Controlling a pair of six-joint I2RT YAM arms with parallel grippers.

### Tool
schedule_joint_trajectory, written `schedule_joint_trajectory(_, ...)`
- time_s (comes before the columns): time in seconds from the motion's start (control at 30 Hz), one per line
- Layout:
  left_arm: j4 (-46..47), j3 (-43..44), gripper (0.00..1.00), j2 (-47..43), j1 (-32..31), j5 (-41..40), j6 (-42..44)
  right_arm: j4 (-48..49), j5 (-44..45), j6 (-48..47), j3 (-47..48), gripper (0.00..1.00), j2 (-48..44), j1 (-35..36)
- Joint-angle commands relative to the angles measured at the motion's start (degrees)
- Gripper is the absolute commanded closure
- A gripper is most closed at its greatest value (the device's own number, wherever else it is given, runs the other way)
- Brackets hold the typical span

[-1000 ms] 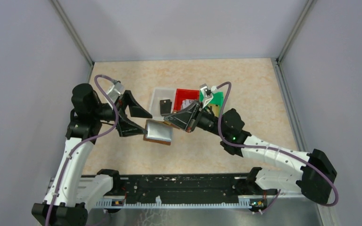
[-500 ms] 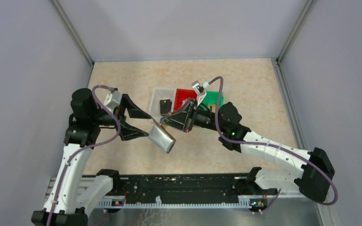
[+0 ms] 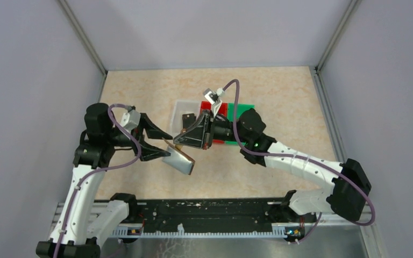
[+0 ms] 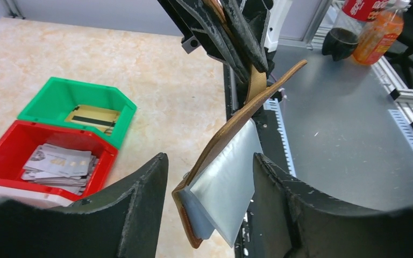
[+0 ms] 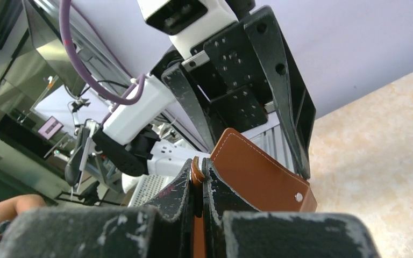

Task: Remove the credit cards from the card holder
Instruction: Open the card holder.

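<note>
Holder (image 3: 180,160) is clamped in right pincer (image 5: 198,177), long axis slanted toward near-right corner; left pincer (image 4: 209,159) is spread around it.

Your left arm (image 3: 78,191) and right arm (image 3: 301,166) have white links with black joints; a purple cable (image 3: 233,81) follows each; the black left pincer (image 3: 168,144) shows screw holes.

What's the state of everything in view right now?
card holder, open, airborne, tilted, sleeves hanging out.
right tool, shut on card holder.
left tool, open, straddling card holder.
red bin, holds silvery cards.
green bin, holds one gold card.
clear bin, holds a black card.
</note>
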Motion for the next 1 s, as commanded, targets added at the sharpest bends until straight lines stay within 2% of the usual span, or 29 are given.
schedule_joint_trajectory(0.0,-1.4,-0.5,0.41,-0.3,-0.2,3.8,0.3,3.5,-2.8,0.2,6.4,1.00,1.8,1.0)
schedule_joint_trajectory(0.13,-1.4,-0.3,0.63,0.0,-0.2,4.3,-0.3,3.2,-3.7,0.1,8.3,1.00,3.5,1.6)
schedule_joint_trajectory(0.4,-1.4,0.8,0.90,0.4,-0.2,6.8,-2.9,1.7,-2.6,-0.8,9.3,1.00,4.3,1.4)
schedule_joint_trajectory(0.43,-1.4,0.9,0.93,0.4,-0.2,7.0,-3.3,0.7,-1.8,-1.2,9.3,0.97,4.3,1.2)
schedule_joint_trajectory(0.5,-1.4,1.2,1.00,0.3,-0.2,6.8,-4.5,-1.7,-0.2,-2.1,9.3,0.77,3.7,0.4)
schedule_joint_trajectory(0.6,-0.5,2.0,1.00,1.0,-0.2,5.9,-8.1,-5.9,2.5,-4.0,8.1,0.53,1.3,-1.6)
schedule_joint_trajectory(0.7,7.0,2.1,1.00,2.0,-0.2,5.2,-22.2,-8.1,4.0,-5.0,3.8,0.34,-4.4,-4.6)
schedule_joint_trajectory(0.83,20.6,1.8,1.00,3.3,-0.2,3.7,-40.1,-10.6,4.7,-6.6,-2.5,0.22,-12.7,-8.2)
schedule_joint_trajectory(0.97,30.6,2.1,1.00,4.8,-0.2,1.5,-52.0,-15.0,4.5,-9.9,-7.3,0.20,-20.1,-8.6)
